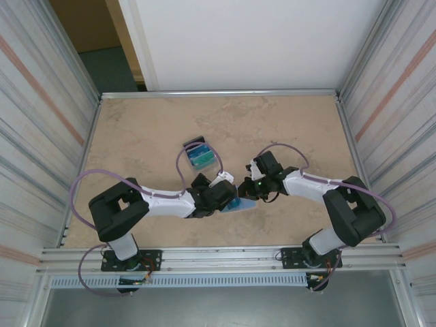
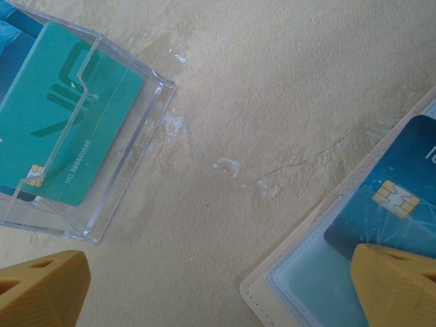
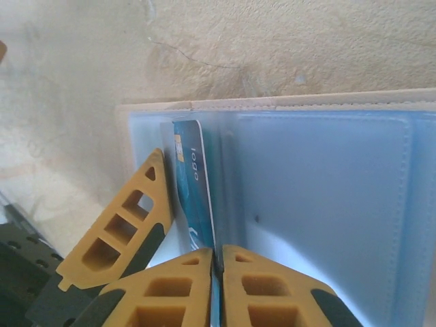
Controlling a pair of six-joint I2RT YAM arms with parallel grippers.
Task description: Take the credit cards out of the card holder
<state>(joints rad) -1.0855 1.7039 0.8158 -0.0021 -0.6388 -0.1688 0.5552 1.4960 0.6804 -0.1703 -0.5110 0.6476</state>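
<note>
The card holder [image 1: 240, 204] lies open on the table between both grippers, its beige edge [image 2: 262, 289] and pale blue inner faces [image 3: 320, 191] showing. A blue credit card [image 3: 194, 184] with a gold chip [image 2: 395, 199] stands partly out of a pocket on its left side. My right gripper [image 3: 218, 255] is shut on that card's near edge. My left gripper [image 2: 218, 272] is open wide; one of its yellow fingers [image 3: 116, 225] rests on the holder right beside the blue card, the other hangs over bare table.
A clear plastic box [image 1: 201, 157] sits on the table behind the left gripper, with a teal credit card [image 2: 61, 116] and another blue one lying in it. Metal walls close in the table on the left and right.
</note>
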